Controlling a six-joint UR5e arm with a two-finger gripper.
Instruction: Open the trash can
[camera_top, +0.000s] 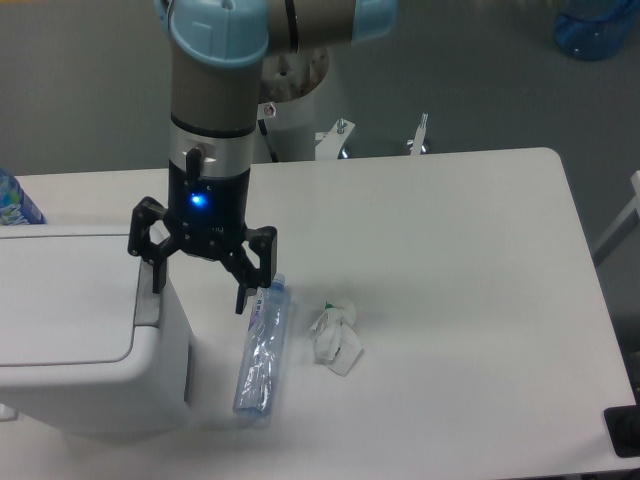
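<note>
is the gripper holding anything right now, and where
Nothing is held. The gripper is open, its fingers spread above the right edge of the trash can, by the grey push tab.

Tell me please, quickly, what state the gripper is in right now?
Gripper: open, holding nothing, fingers spread above the right edge of the trash can, by its grey tab.

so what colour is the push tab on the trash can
Grey, on the white trash can; push tab shows in the fixed camera view.
</note>
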